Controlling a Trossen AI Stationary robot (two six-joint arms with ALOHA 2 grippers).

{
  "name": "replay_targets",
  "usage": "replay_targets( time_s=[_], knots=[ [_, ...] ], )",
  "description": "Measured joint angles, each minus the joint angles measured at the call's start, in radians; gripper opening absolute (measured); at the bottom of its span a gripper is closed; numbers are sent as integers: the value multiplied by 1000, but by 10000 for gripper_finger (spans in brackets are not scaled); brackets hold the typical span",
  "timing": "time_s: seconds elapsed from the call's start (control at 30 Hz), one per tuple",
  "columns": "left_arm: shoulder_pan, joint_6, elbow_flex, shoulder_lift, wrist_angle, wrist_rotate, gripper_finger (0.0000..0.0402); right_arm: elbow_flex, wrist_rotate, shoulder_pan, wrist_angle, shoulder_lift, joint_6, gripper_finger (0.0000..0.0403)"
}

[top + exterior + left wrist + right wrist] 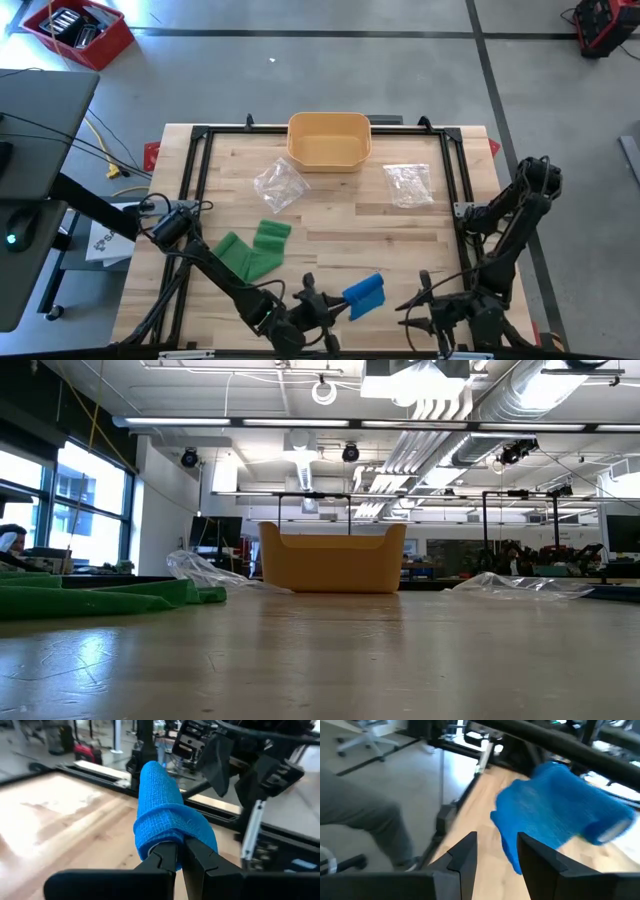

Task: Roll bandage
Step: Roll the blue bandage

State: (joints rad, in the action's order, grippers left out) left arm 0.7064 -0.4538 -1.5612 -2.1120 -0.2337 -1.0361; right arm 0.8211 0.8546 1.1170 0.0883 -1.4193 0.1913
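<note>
On the wooden bench [330, 225], both arms work at the near edge. A yellow bin [329, 140] sits by the far edge, two clear bags [280, 184] lie in front of it, and a green bandage [252, 250] lies toward the left edge. The left gripper [181, 851] is clenched on the rolled end of the blue bandage [165, 807], which is partly rolled and raised near the near edge's middle. The right gripper [497, 845] stands parted just beside the roll, not touching it.
</note>
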Motion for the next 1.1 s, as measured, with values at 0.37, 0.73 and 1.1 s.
replay_targets(
  time_s=[0.37, 0.73, 1.1],
  knots=[
    [17, 70, 0, 0, -13, 118, 7, -1, 172, 0, 57, 0, 35, 130],
    [17, 99, 0, 0, -26, 117, 8, -1, 145, -80, 56, -1, 254, 130],
    [18, 161, 0, -2, -59, 159, 8, -2, -147, -145, 119, -1, 354, 130]
  ],
)
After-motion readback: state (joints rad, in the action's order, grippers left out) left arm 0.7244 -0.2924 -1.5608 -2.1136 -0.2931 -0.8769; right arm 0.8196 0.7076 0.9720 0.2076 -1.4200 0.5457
